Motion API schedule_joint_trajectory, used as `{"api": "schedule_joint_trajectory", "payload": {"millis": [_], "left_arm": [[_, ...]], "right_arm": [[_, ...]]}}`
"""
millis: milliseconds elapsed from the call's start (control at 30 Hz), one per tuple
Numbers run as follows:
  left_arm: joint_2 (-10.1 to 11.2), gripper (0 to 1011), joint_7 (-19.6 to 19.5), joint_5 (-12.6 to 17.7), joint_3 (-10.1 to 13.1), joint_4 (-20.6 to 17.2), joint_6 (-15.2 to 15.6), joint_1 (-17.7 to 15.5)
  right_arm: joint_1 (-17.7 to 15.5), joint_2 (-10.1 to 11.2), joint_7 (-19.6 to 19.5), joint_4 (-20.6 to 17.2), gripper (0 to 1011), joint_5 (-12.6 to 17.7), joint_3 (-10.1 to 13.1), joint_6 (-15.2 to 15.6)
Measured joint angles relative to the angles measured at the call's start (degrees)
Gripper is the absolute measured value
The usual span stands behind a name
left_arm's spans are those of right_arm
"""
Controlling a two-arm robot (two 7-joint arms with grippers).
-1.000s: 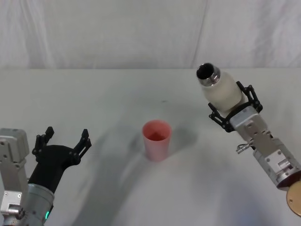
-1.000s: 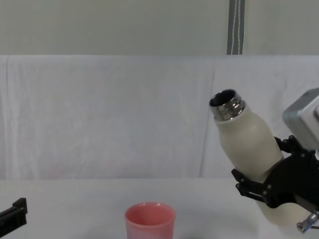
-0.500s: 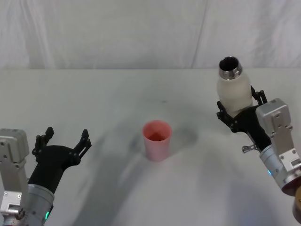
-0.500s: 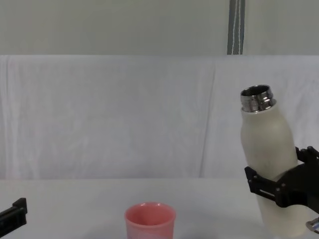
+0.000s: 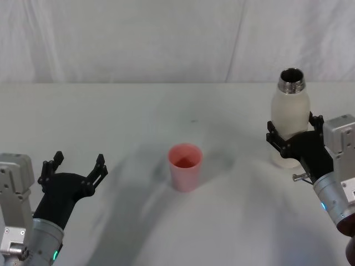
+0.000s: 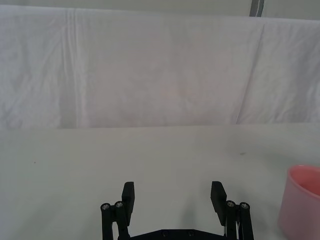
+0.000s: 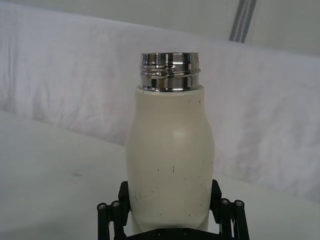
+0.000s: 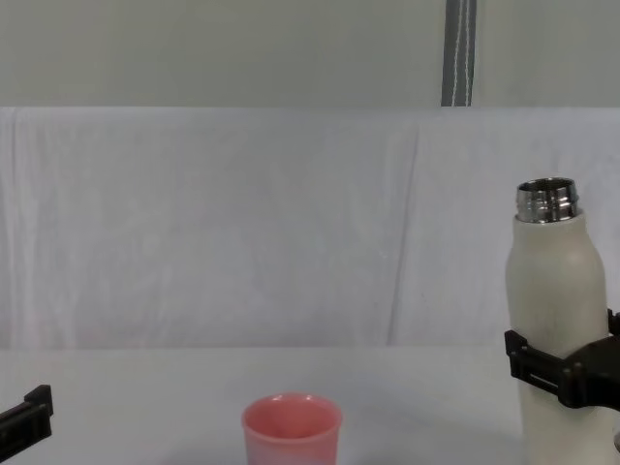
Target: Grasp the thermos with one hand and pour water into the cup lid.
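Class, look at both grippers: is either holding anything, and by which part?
The right gripper is shut on the thermos, around its lower body, upright. The left gripper is open and holds nothing.

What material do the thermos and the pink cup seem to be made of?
Thermos: probably metal with a matte cream coating, finely speckled; its bare neck is shiny, mirror-like steel with threads. Cup: likely plastic, a matte salmon-pink with no glare, though the look leaves this open.

Black angular jaws, grey-silver wrists, green LED.
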Motion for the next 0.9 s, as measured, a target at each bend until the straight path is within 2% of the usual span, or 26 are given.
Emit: {"api": "schedule_joint_trajectory", "payload": {"millis": [233, 667, 900], "left_arm": [[0.0, 1001, 0.0, 0.0, 0.0, 0.0, 0.0, 0.0], [0.0, 1001, 0.0, 0.0, 0.0, 0.0, 0.0, 0.0], [0.0, 1001, 0.0, 0.0, 0.0, 0.0, 0.0, 0.0]], "right_arm": [[-0.4, -1.23, 0.05, -0.16, 950, 2.51, 1.22, 1.47], [-0.86, -3.19, -0.45, -0.24, 950, 5.94, 2.91, 2.17], [-0.75, -3.44, -0.45, 0.12, 950, 6.61, 3.16, 2.22]]}}
